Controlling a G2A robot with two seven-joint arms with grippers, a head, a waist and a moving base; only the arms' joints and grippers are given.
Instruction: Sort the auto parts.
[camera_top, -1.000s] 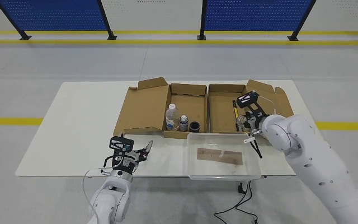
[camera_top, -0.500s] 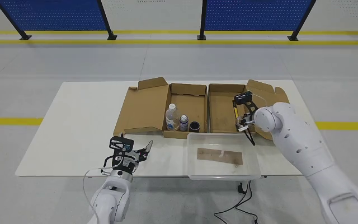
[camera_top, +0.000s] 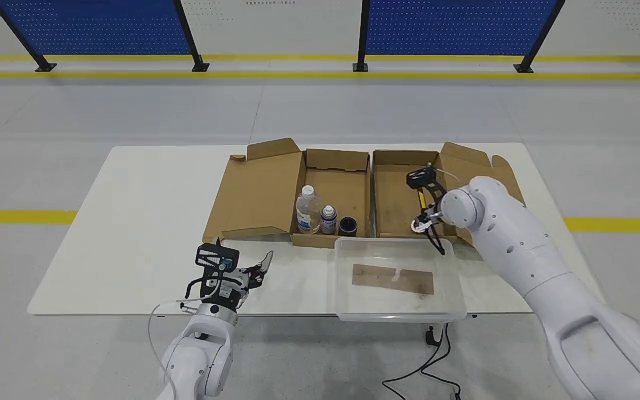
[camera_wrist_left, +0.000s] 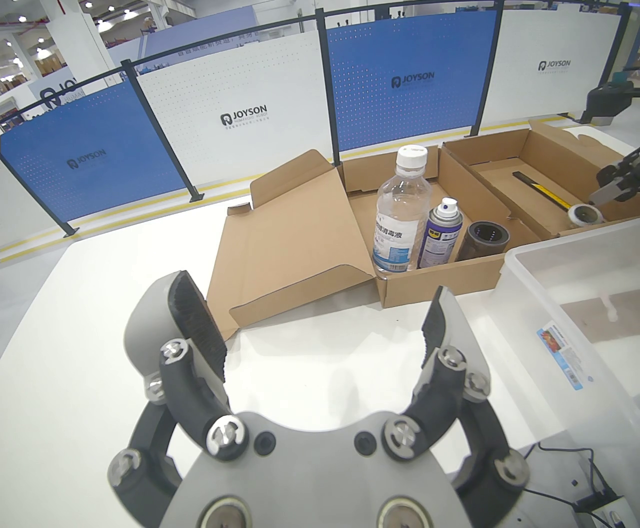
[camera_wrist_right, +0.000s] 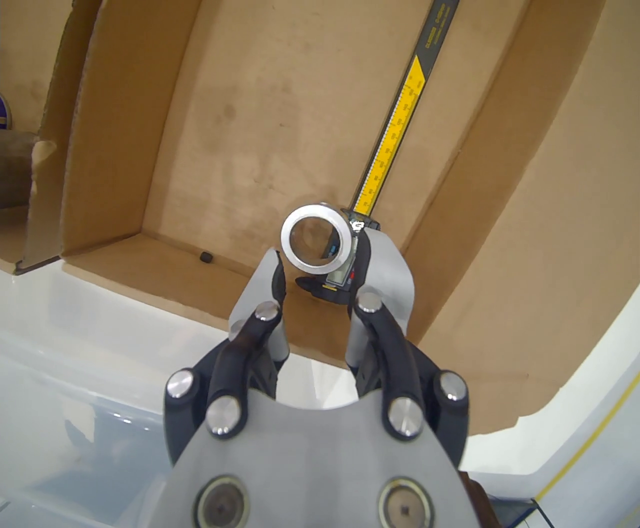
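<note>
While the left gripper (camera_wrist_left: 315, 305) is kept still over the table (camera_wrist_left: 75, 350) with its jaws wide apart, the right gripper (camera_wrist_right: 320, 252) is brought, within 1 second, a little to the left over the right-hand cardboard box (camera_wrist_right: 250, 125). Its jaws are open around 1 metal ring (camera_wrist_right: 288, 239), which stands just beyond their tips. The caliper (camera_wrist_right: 395, 120) is seen beneath and beyond the jaws. The ring is already in this box.
</note>
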